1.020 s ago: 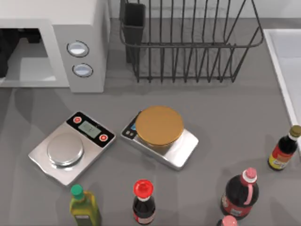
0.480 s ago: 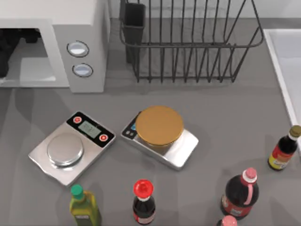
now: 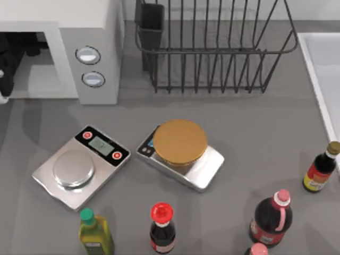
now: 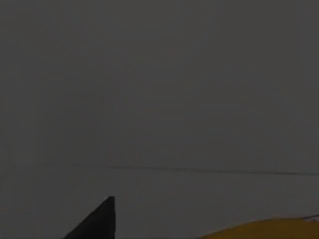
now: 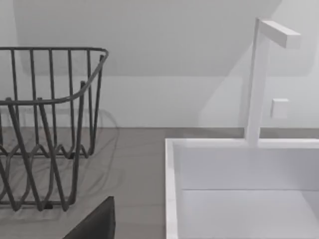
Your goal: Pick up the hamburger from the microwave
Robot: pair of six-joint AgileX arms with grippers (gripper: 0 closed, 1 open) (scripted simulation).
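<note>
The white microwave (image 3: 98, 26) stands at the table's back left, its cavity open toward the front and two round knobs (image 3: 88, 54) on its panel. My left arm (image 3: 5, 58) reaches into the cavity at the view's far left edge, and its gripper is hidden there. The left wrist view is dim. It shows the grey cavity wall and, low in the picture, the rounded yellow-orange top of the hamburger (image 4: 264, 230) close to a black part of my left gripper (image 4: 94, 221). A black part of my parked right gripper (image 5: 94, 221) appears in the right wrist view.
A black wire rack (image 3: 212, 53) stands at the back middle and a white sink (image 3: 321, 58) at the right. Two silver scales sit mid-table, one bare (image 3: 74, 170), one bearing a golden-brown disc (image 3: 179, 141). Several bottles (image 3: 161, 223) line the front edge.
The black shape of my left arm in the microwave cavity has drawn toward the cavity's opening, now covering its front edge at the far left. Nothing else has moved.
</note>
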